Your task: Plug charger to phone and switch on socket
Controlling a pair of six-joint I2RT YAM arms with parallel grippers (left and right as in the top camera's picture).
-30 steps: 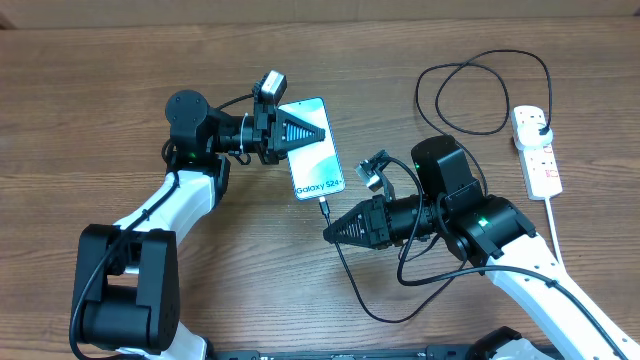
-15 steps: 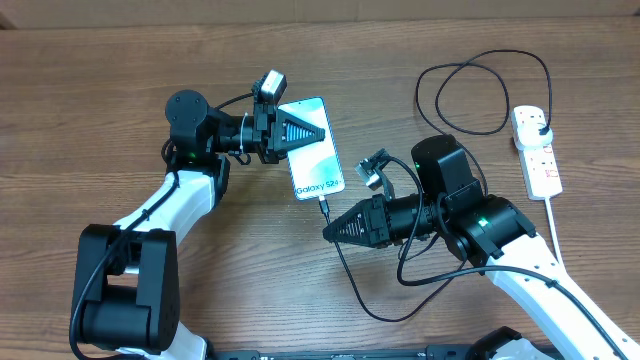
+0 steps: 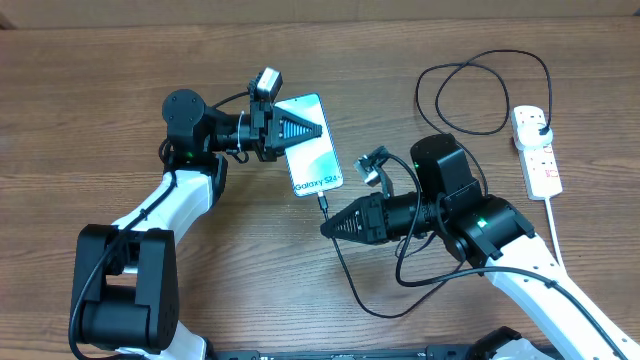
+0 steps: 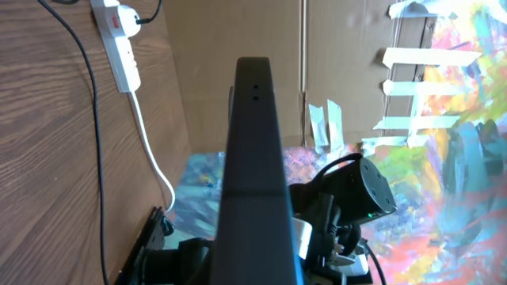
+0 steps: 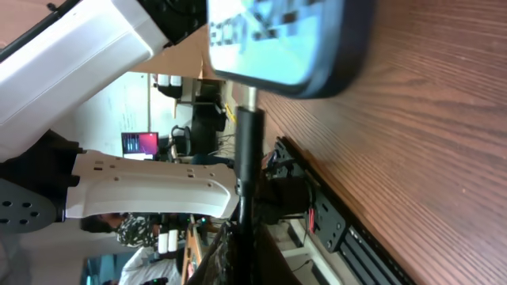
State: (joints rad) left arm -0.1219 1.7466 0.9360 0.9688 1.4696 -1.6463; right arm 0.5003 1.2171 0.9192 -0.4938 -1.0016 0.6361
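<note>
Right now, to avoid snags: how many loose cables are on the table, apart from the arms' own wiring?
2. The black charger cable loops from the power strip to the phone; the strip's white cord runs toward the near edge. No others show, though some may be hidden.

The left gripper (image 3: 320,128) has edged slightly toward eleven o'clock, and the phone (image 3: 315,160) beneath it has slid the same way. The right gripper (image 3: 325,228) has crept toward ten o'clock, the charger (image 3: 324,205) tip moving along with it.
</note>
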